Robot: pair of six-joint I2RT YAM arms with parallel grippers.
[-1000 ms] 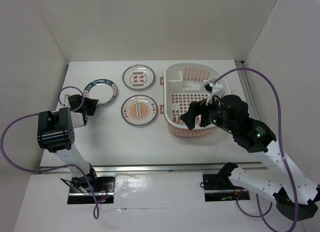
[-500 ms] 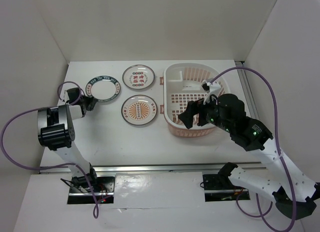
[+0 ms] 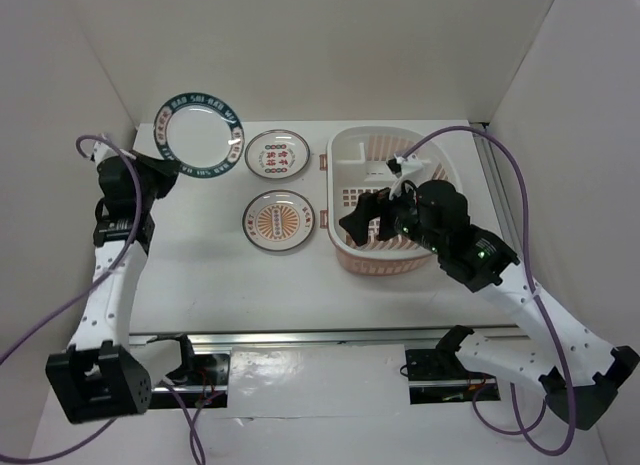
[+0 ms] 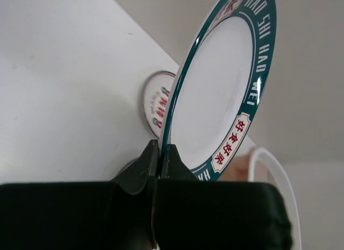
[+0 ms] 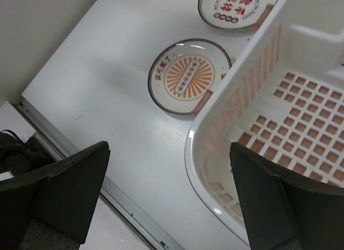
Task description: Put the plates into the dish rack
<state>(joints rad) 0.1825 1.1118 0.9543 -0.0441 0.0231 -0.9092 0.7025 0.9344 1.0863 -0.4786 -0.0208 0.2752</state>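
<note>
My left gripper (image 3: 158, 166) is shut on the rim of the green-rimmed plate (image 3: 199, 136) and holds it up off the table at the far left; in the left wrist view the plate (image 4: 220, 94) stands on edge between my closed fingers (image 4: 146, 161). The red-green character plate (image 3: 277, 152) and the orange sunburst plate (image 3: 278, 221) lie flat on the table. The pink-and-white dish rack (image 3: 432, 155) stands to their right. My right gripper (image 3: 365, 217) is open and empty above the rack's near-left rim (image 5: 215, 115); the sunburst plate (image 5: 189, 75) shows beyond it.
White walls close in the table on the left, back and right. A metal rail (image 3: 330, 336) runs along the table's near edge. Purple cables (image 3: 520, 185) loop from both arms.
My left gripper has lifted the green-rimmed plate off the table and raised it up and back. My right gripper has shifted slightly left over the rack.
</note>
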